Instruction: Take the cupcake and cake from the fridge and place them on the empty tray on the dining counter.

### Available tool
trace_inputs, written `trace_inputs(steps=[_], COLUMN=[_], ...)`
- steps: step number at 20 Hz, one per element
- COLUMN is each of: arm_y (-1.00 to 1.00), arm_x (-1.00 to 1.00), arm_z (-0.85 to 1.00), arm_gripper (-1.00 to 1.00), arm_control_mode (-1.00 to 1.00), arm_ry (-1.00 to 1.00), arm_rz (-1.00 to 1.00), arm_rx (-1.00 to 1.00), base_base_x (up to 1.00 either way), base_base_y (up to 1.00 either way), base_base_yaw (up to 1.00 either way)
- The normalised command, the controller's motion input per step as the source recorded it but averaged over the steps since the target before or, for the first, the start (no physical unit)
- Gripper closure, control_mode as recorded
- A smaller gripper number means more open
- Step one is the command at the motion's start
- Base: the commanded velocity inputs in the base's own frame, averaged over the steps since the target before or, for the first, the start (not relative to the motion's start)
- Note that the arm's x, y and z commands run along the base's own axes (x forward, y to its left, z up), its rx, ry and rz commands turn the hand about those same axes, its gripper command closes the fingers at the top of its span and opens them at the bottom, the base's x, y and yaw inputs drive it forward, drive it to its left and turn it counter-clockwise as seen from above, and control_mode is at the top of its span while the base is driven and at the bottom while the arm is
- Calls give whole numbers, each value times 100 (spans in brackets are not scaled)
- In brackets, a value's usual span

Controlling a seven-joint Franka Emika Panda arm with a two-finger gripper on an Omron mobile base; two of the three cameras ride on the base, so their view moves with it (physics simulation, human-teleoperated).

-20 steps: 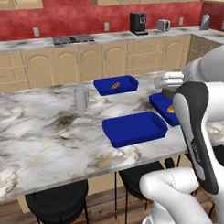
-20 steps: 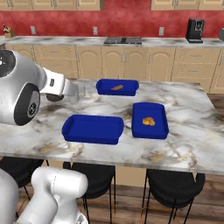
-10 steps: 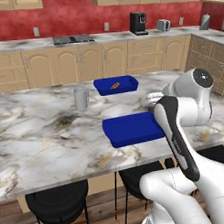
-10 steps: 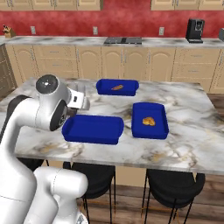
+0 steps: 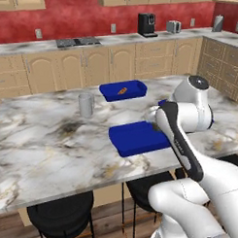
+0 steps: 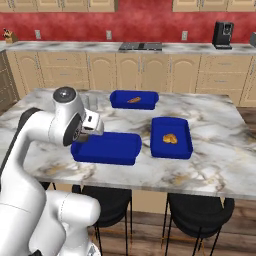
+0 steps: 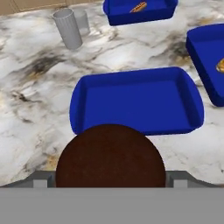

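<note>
Cupcake [image 7: 110,156]: pinched in hand [image 7: 109,179], poised near empty tray [image 7: 135,99] on dining counter [image 7: 35,87], not yet placed; cake unfetched, by the look of it.

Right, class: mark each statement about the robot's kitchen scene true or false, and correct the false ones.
1. The nearest tray is empty. True.
2. The cupcake sits between the gripper fingers. True.
3. The cupcake already lies in the tray. False: it is short of the tray's near rim, at the gripper.
4. All three blue trays hold food. False: the far tray and the right-hand tray each hold an orange-brown piece; the nearest holds none.
5. A grey cup stands on the dining counter. True.
</note>
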Motion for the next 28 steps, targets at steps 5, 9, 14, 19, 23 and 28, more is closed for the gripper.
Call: trace_inputs(steps=[5,9,14,19,23,28], arm_y=[15,14,5,12,9,13], arm_x=[8,29,55,43,29,20], arm_z=[-65,-40,-18,-25,-10,-20], arm_gripper=[100,100,100,100,100,100], arm_control_mode=[-100,-100,-100,-100,-100,-100], arm_ry=[-10,-5,17,10,0,0], arm_rz=[3,0,0,0,0,0], arm_rx=[-1,0,0,0,0,-1], base_base_x=[0,0,0,0,0,0], base_base_y=[0,0,0,0,0,0], base_base_yaw=[0,0,0,0,0,0])
